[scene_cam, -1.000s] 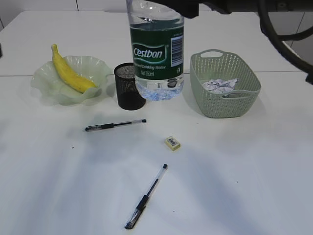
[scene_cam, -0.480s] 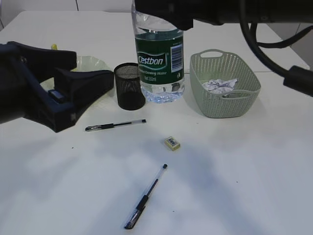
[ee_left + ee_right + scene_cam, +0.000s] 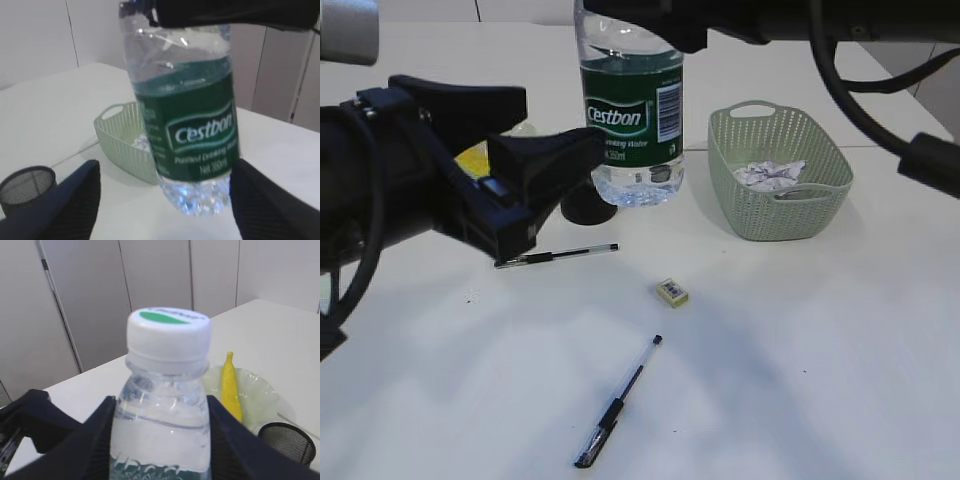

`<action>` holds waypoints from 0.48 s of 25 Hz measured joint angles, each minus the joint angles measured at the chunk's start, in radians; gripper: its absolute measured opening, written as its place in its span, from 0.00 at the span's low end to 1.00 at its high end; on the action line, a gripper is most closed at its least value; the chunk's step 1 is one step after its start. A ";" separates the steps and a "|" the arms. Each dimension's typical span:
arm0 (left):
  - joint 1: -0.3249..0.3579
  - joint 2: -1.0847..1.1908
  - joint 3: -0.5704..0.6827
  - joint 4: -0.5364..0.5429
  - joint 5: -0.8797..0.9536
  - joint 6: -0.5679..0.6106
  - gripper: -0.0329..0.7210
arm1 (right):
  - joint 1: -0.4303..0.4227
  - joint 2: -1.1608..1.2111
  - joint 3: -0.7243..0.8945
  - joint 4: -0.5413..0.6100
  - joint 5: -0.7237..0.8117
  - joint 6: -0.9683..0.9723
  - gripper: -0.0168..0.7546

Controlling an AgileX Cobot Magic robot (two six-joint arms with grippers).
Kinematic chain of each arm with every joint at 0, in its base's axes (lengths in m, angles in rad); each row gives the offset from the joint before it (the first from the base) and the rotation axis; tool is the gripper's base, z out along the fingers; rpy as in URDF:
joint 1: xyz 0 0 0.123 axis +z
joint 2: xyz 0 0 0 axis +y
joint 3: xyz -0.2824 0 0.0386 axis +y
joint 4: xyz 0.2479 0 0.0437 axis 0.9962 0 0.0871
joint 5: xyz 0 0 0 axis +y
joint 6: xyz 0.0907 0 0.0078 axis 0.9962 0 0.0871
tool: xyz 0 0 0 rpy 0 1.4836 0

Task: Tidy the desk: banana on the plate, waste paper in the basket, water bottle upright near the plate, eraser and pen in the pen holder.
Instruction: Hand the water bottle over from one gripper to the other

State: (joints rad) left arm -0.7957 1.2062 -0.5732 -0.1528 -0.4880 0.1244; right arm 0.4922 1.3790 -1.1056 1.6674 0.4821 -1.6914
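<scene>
Your right pincer (image 3: pixel 159 440) clamps 1 bottle (image 3: pixel 630 120), label "Cestbon", above the counter (image 3: pixel 820 350). Your left pincer (image 3: pixel 535 135), jaws apart, hides most of 1 holder (image 3: pixel 582 208) and the plate. Also: 2 pens (image 3: pixel 557 256) (image 3: pixel 617 403), 1 eraser (image 3: pixel 672 292), 1 basket (image 3: pixel 778 170) holding 1 paper (image 3: pixel 770 174), 1 banana (image 3: pixel 230 387).

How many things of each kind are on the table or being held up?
Black-and-clear ballpoint pens: 2
Small white eraser: 1
Clear plastic water bottle with green label: 1
Yellow banana: 1
Pale green wavy plate: 1
Black mesh pen holder: 1
Green plastic basket: 1
Crumpled white paper ball: 1
Total: 9
</scene>
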 joint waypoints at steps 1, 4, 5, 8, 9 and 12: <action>0.000 0.018 0.000 0.000 -0.062 -0.006 0.80 | 0.000 0.000 0.000 0.000 0.005 0.000 0.47; 0.000 0.069 0.000 0.000 -0.218 -0.034 0.80 | 0.000 0.000 0.000 0.002 0.011 -0.002 0.47; 0.000 0.085 0.000 0.002 -0.246 -0.046 0.80 | 0.000 0.000 0.000 0.011 0.011 -0.002 0.47; 0.000 0.123 0.000 0.045 -0.284 -0.084 0.80 | 0.000 0.000 0.000 0.041 0.011 -0.031 0.47; 0.000 0.135 0.000 0.069 -0.286 -0.097 0.80 | 0.000 0.000 0.000 0.049 0.011 -0.040 0.47; 0.000 0.158 0.000 0.121 -0.288 -0.114 0.80 | 0.000 0.000 0.000 0.059 0.032 -0.047 0.47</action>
State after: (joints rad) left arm -0.7957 1.3640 -0.5732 -0.0317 -0.7761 0.0108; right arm 0.4922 1.3790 -1.1056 1.7264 0.5141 -1.7383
